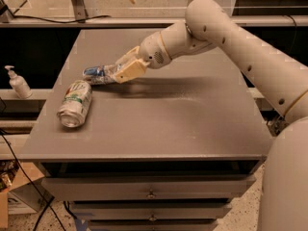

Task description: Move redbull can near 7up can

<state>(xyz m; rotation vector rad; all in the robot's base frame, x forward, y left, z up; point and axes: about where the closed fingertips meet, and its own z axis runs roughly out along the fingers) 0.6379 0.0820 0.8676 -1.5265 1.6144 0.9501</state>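
**Claw holds redbull can beside 7up can**

Claw [117,72] sits low over the left half of the desk [192,119], clamped on the redbull can [96,74], which lies sideways and pokes out to the left. Can't tell if the can touches the desk. 7up can [74,103] lies on its side near the left edge, its far end just beside the redbull can. The arm [226,37] reaches in from the right. A pump bottle [18,83] stands off the desk, left.

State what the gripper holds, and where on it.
The gripper holds the redbull can, sideways, by the end toward the arm.
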